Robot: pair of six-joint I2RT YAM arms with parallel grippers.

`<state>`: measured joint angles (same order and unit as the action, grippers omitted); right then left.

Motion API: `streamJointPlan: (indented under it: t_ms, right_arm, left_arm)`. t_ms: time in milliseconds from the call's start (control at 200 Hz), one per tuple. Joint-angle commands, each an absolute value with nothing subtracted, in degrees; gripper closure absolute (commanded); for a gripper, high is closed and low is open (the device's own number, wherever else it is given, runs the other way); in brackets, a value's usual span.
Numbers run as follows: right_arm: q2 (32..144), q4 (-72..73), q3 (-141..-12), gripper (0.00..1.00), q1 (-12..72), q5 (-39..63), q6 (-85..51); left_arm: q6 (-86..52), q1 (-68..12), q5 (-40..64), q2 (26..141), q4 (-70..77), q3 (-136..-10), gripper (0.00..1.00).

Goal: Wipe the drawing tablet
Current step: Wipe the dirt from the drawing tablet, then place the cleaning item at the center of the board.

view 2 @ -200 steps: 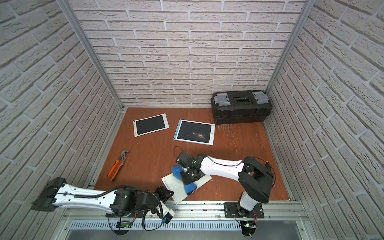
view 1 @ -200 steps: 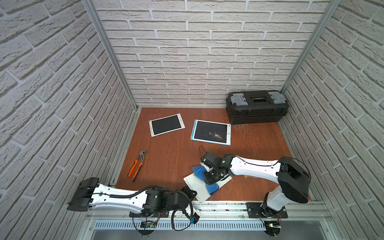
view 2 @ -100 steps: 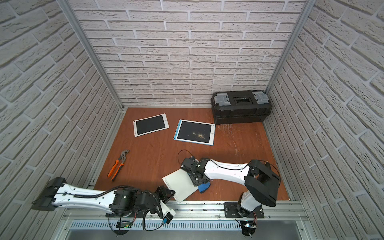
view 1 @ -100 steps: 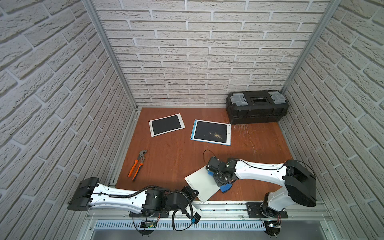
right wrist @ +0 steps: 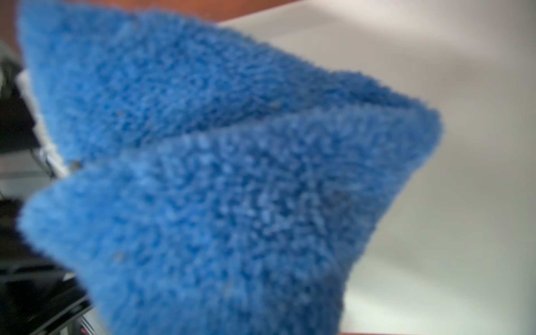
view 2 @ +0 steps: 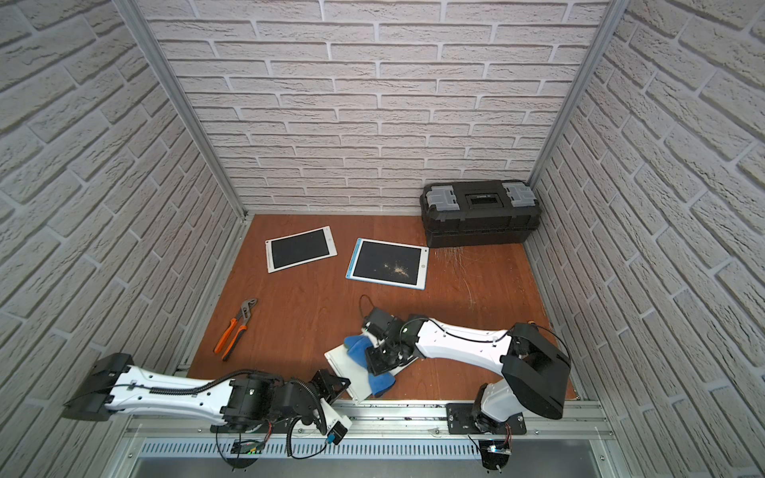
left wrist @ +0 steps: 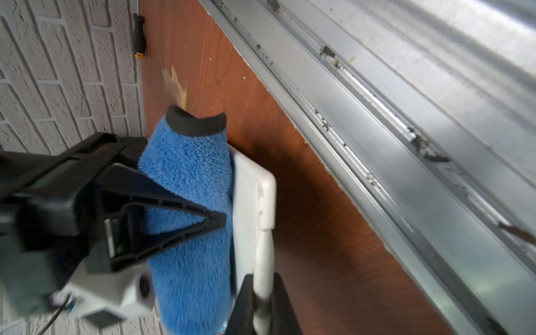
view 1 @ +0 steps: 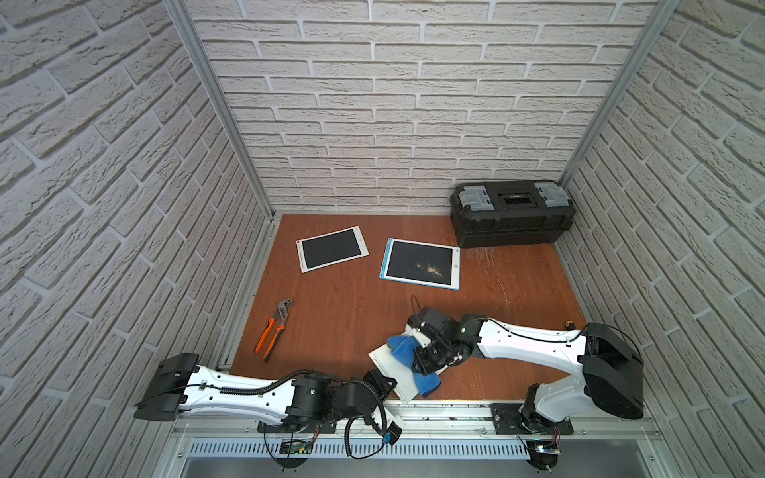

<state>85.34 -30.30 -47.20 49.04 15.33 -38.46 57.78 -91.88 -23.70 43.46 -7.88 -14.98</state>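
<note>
The left jaws are clamping an edge of the white drawing tablet [view 1: 385,364] at the frame's lower centre, beside the front edge of the tabletop [view 1: 352,323], and the right jaws are gripping the blue cloth [view 1: 403,347] on it, so hard sideways rubbing is probably risking twisting the tablet loose.

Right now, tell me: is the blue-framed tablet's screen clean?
No, pale specks lie scattered on the dark screen of the blue-framed tablet.

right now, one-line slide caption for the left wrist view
Wiping close-up: right gripper holds a blue cloth on the white tablet, whose edge the left gripper clamps, beside the metal rail.
</note>
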Motion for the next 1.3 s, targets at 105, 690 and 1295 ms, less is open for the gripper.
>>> streamJointPlan:
  t_ms: [105,690,1295]
  right_arm:
    - [85.48,-42.36,-44.23,0.97,35.64,-5.67,-36.23]
    - [80.55,-48.25,-55.3,0.97,-7.66,-8.51,-38.76]
    - [102.08,-39.89,-64.22,0.34,-9.46,1.82,-39.92]
  left_arm:
    - [59.01,-91.57,-24.43,41.78,-3.7,-16.27,1.0]
    - [38.39,-85.75,-25.47,47.75,-13.05,-29.21,1.0]
    - [6.98,-60.01,-5.72,46.01,-23.78,-49.97,1.0]
